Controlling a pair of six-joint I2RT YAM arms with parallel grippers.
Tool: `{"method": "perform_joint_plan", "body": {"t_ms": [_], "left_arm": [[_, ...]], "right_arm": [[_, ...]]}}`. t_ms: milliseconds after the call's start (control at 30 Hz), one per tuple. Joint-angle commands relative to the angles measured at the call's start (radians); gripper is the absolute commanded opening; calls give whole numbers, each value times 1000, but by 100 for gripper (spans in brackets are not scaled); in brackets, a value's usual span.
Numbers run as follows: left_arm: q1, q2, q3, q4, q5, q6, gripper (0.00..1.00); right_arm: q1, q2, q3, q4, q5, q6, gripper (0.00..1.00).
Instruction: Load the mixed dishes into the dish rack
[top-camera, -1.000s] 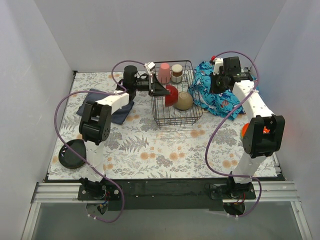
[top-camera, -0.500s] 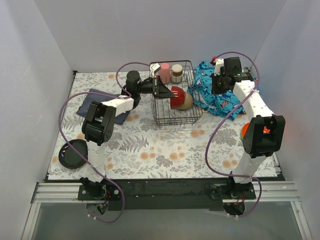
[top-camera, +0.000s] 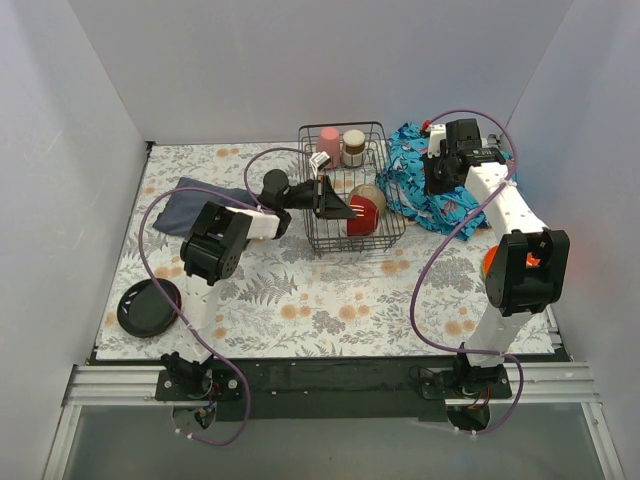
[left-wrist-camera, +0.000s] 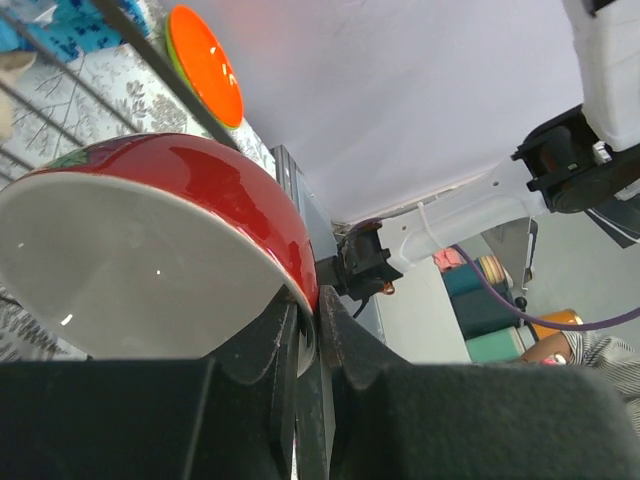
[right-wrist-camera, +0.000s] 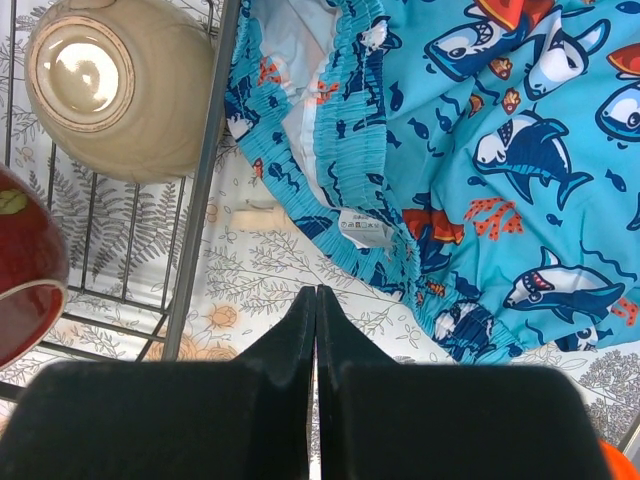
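Observation:
The black wire dish rack stands at the back middle of the table. A pink cup and a white cup with a brown band stand in its far end, and a tan bowl lies upside down inside. My left gripper reaches in over the rack's left side, shut on the rim of the dark red bowl, which is tilted on edge beside the tan bowl. In the left wrist view the fingers pinch the bowl's rim. My right gripper hangs shut and empty above the blue patterned cloth.
A dark plate lies at the near left. An orange plate on a green one sits at the right, mostly behind my right arm's elbow. A navy cloth lies left of the rack. White walls enclose three sides.
My left arm has carried the red bowl a little rightward and down within the rack, beside the tan bowl. The right arm has not moved.

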Motion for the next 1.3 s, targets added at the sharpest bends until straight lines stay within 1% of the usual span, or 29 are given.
{"method": "perform_joint_plan", "body": {"t_ms": [0, 200, 333, 367, 400, 467, 500, 567, 600, 667, 700, 733, 800, 833, 933, 1000, 1133, 1167, 1267], "left_arm": [[-10, 6, 22, 45, -27, -115, 0], [-9, 32, 36, -104, -64, -28, 0], [-1, 35, 45, -204, -61, 16, 0], [7, 32, 49, -243, -59, 53, 0], [11, 23, 54, -326, -53, 79, 0], [34, 13, 69, -420, -43, 125, 0], [43, 9, 83, -539, -43, 200, 0], [65, -1, 118, -680, -46, 309, 0], [71, -2, 172, -827, -52, 422, 2], [79, 2, 242, -978, -67, 539, 7], [83, 9, 294, -1092, -76, 581, 15], [86, 10, 318, -1132, -91, 643, 21], [97, 10, 345, -1230, -131, 679, 24], [100, 7, 355, -1247, -144, 699, 29], [116, -39, 352, -1305, -199, 745, 38], [120, -80, 347, -1337, -233, 796, 40], [123, -125, 362, -1411, -309, 885, 48], [123, -134, 370, -1417, -325, 897, 51], [122, -155, 396, -1419, -395, 940, 53]], "right_arm": [[0, -12, 15, -15, 10, -2, 1], [0, -11, 17, -15, 4, 6, 1], [0, -5, 30, -15, 7, 2, 1], [0, -5, 32, -16, 5, 2, 1], [-2, -3, 36, -16, 4, 1, 1], [0, 6, 41, -13, 2, 1, 1], [0, 9, 50, -13, -7, 1, 1], [0, 24, 64, -13, -18, 6, 1], [0, 31, 72, -15, -27, 7, 1], [0, 44, 96, -15, -36, 10, 1], [0, 49, 104, -13, -42, 10, 1], [0, 55, 112, -13, -44, 10, 1], [0, 60, 118, -13, -50, 10, 1], [-2, 60, 119, -13, -51, 10, 1], [0, 58, 118, -12, -61, 4, 1], [-2, 57, 113, -10, -67, -2, 1], [0, 60, 101, 1, -85, 4, 1], [0, 61, 101, 5, -88, 6, 1], [0, 71, 104, 8, -97, 9, 1]]}}
